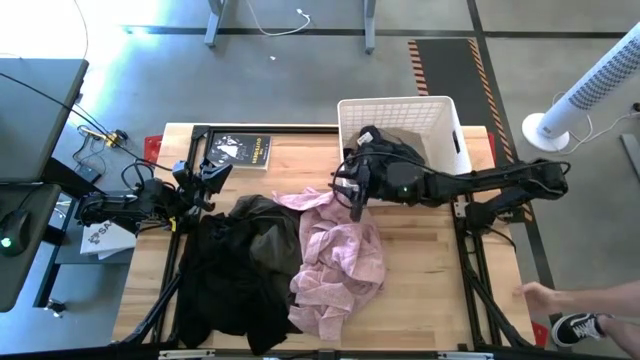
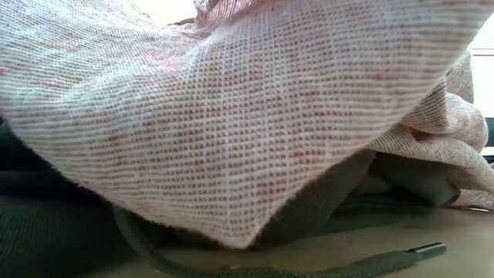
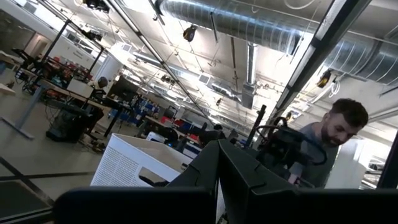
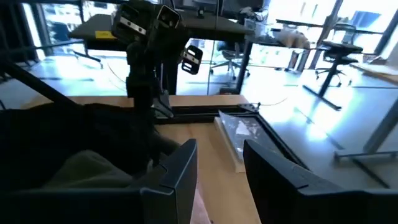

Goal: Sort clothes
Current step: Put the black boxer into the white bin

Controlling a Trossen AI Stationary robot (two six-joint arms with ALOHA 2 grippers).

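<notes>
A pale pink garment (image 1: pixel 335 255) lies crumpled mid-table, and its weave fills the low view (image 2: pixel 231 116). A dark grey-olive garment (image 1: pixel 268 232) lies partly under it, its drawstring (image 2: pixel 347 262) on the tabletop. A black garment (image 1: pixel 222 280) lies at the left front. My right gripper (image 1: pixel 352 195) is open over the pink garment's far end, just in front of the white basket (image 1: pixel 445 112). It also shows in its wrist view (image 4: pixel 219 168), with nothing between the fingers. My left gripper (image 1: pixel 207 180) is shut and empty at the left edge, tipped upward (image 3: pixel 217 180). My right gripper stands open over the pink garment's far end (image 1: pixel 322 200), coming level from the table's right. Whether its fingertips touch the cloth I cannot tell.
The white lattice basket stands at the far right with something dark in it, under my right arm. A small dark booklet (image 1: pixel 240 148) lies at the far left. A person's hand (image 1: pixel 545 295) and shoe (image 1: pixel 580 325) are beyond the right front corner. A white fan (image 1: pixel 590 90) stands off the table.
</notes>
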